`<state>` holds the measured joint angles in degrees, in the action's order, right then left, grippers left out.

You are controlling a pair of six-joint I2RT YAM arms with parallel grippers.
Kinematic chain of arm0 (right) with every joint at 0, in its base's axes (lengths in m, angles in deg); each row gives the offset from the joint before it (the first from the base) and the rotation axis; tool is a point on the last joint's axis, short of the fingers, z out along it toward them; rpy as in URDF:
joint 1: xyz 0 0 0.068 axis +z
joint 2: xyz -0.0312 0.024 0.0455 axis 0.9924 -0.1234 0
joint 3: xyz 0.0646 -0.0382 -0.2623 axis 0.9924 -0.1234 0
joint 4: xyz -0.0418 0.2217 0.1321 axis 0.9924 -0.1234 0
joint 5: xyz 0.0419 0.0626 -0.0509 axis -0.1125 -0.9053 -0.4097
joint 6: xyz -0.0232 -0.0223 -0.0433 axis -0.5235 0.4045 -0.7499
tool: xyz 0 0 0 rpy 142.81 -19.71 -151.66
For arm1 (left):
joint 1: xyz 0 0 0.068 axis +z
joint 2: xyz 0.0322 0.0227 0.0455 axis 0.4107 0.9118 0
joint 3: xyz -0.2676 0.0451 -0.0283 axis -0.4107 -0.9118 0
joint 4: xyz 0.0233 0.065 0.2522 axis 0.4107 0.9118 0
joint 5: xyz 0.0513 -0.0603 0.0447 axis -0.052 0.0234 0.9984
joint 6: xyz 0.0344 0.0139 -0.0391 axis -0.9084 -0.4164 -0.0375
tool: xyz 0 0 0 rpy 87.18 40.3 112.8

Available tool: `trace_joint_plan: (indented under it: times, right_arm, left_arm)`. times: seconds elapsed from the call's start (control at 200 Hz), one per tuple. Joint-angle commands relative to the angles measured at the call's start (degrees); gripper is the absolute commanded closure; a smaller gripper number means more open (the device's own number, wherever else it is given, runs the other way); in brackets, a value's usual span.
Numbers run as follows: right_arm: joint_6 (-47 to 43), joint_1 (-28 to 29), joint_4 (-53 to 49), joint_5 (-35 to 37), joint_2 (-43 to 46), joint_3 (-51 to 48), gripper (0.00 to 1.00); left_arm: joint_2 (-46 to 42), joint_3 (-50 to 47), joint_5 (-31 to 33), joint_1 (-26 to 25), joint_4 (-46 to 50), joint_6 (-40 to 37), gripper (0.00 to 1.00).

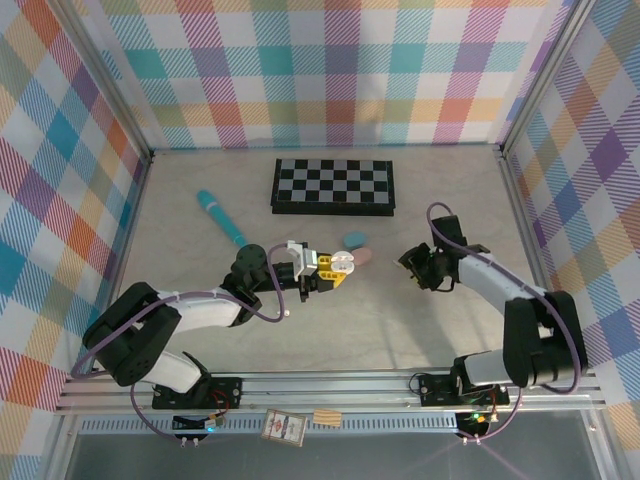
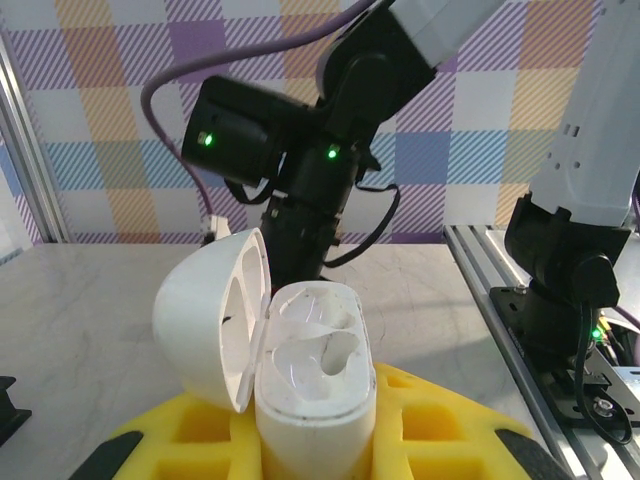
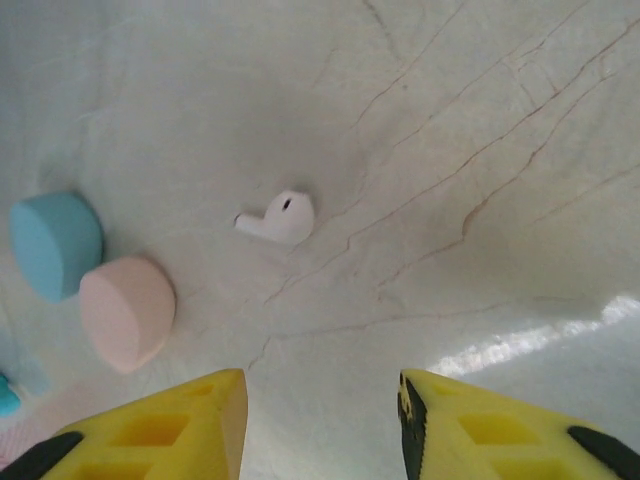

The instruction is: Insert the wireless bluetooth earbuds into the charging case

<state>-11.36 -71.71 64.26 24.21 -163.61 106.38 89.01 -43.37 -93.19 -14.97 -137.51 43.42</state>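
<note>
Clamping the white charging case between its yellow fingers, the left gripper holds it upright, lid swung open. Over to the right gripper: fingers apart, nothing between them, above the table, and a white earbud lies just ahead, near a pink case and a blue case.

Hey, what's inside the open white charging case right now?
The charging case shows bare white moulded wells, no earbud seated; its lid looks empty too. The wells' deep bottoms are hidden.
</note>
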Motion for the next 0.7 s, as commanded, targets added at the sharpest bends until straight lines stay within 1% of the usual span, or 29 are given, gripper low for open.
trace_joint_plan:
  times: [0.0, 0.115, 0.21, 0.525, 0.695]
  right_arm:
    - [6.2, -0.3, 4.5, -0.3, -2.3, 1.0, 0.58]
    - [6.9, -0.2, 4.1, 2.1, -4.2, 2.3, 0.62]
    - [6.0, -0.2, 3.9, 1.6, -6.4, 4.2, 0.64]
    - [7.1, -0.2, 4.2, 0.3, -11.5, 6.4, 0.65]
    - [6.2, -0.2, 3.8, 0.3, -14.0, 7.8, 0.69]
  left_arm:
    - [-1.7, -0.4, -0.5, 0.3, 0.2, -2.0, 0.99]
    - [-1.8, -0.5, -0.5, 0.3, 0.3, -1.8, 0.99]
    - [-1.7, -0.5, -0.5, 0.3, 0.2, -1.5, 0.99]
    - [-2.2, -0.8, -0.4, 0.3, 0.3, -1.2, 0.99]
    - [-2.3, -1.0, -0.2, 0.3, 0.5, -1.2, 0.99]
